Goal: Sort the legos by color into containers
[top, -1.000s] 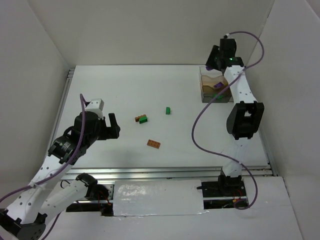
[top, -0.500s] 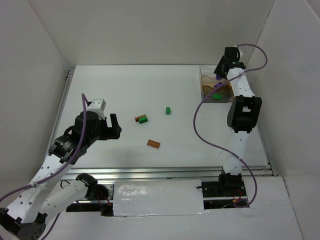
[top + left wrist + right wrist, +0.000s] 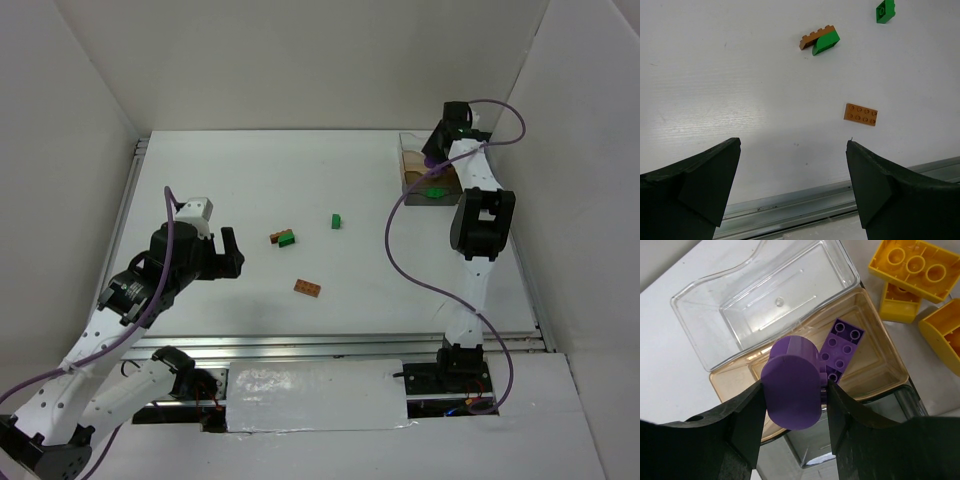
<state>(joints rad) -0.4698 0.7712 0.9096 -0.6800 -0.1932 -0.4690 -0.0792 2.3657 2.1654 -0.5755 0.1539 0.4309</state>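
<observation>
My right gripper (image 3: 792,390) is shut on a rounded purple lego (image 3: 792,382) and holds it above the tan compartment (image 3: 875,360) of the container (image 3: 415,178) at the back right. A flat purple lego (image 3: 842,347) lies in that compartment. The clear compartment (image 3: 775,295) beside it holds nothing. A green lego (image 3: 435,192) lies in the container's near part. My left gripper (image 3: 225,255) is open and empty over the table's left side. A brown-and-green stack (image 3: 820,40), a green lego (image 3: 885,10) and a flat brown lego (image 3: 860,114) lie ahead of it.
Several yellow legos (image 3: 912,265) lie right of the container in the right wrist view. A metal rail (image 3: 805,200) runs along the table's near edge below the left gripper. White walls close in the back and sides.
My right arm has folded in and its gripper has shifted a little over the container with the purple lego in it. The left arm has not moved.
</observation>
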